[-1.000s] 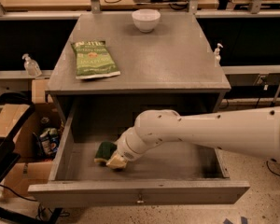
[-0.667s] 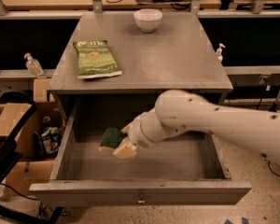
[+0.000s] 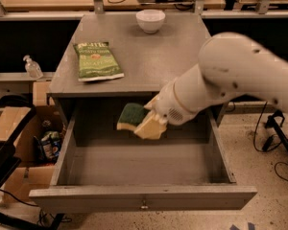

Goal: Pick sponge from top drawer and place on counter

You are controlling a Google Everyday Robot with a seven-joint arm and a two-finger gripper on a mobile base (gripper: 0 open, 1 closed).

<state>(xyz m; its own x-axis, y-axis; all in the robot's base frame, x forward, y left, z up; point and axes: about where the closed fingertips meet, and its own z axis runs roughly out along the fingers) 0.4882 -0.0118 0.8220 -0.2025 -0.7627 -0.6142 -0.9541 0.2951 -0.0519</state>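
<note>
The sponge (image 3: 131, 116), dark green on top and yellow beneath, is now off the drawer floor and hanging in the air. A second ago you had it low in the top drawer (image 3: 144, 196), close to the bottom boards. It has since risen in two stages and sits just below the counter's front edge.

The gripper (image 3: 143, 122) is clenched on the sponge. One cream finger shows beneath and beside its right end, and the rest of the sponge sticks out to the left of the jaws, slightly tilted. The white arm (image 3: 230, 75) reaches in from the right, and its bulk rises above the jaws.

Below the jaws, the open drawer shows only bare boards, with its knob (image 3: 144, 206) at the centre of the front panel. Above and beyond the jaws lies the counter (image 3: 153, 56). A green chip bag (image 3: 97, 61) rests up and to the left of them, and a white bowl (image 3: 150, 20) stands farther back.

For you, this suggests the pick is done and only the placing is left. The sponge probably needs to rise above the counter's front edge, then travel back over the bare grey surface between bag and bowl before the jaws let go.
</note>
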